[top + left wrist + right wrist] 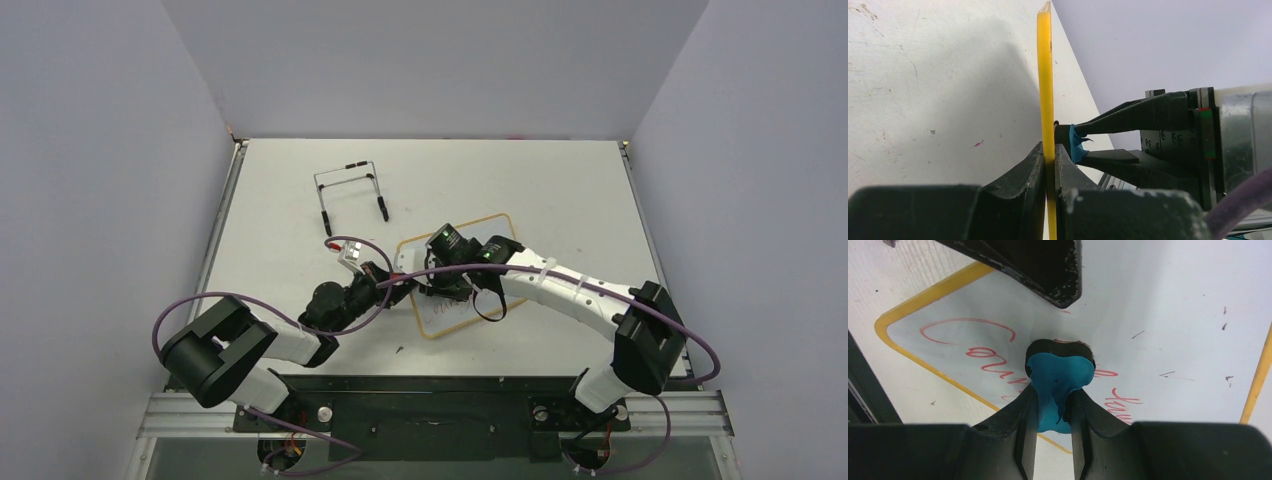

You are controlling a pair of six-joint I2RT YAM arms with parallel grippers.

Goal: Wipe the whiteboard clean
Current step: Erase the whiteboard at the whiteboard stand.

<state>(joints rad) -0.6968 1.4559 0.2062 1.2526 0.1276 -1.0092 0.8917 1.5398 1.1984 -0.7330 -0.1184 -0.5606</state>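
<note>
Blue eraser [1060,371], pinched in the right gripper [1053,407], seems pressed on the red writing of the whiteboard [1173,315]; the left gripper [1049,152] clamps its yellow frame, mid-table [560,180].

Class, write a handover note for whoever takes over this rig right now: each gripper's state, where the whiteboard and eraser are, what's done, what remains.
Left gripper: shut on the whiteboard frame edge.
Right gripper: shut on the blue eraser, its pad against the board face.
Whiteboard: mid-table, nearer the arms than the wire stand.
Done: board gripped, eraser in contact.
To do: red writing shows on both sides of the eraser; wipe it all.
</note>
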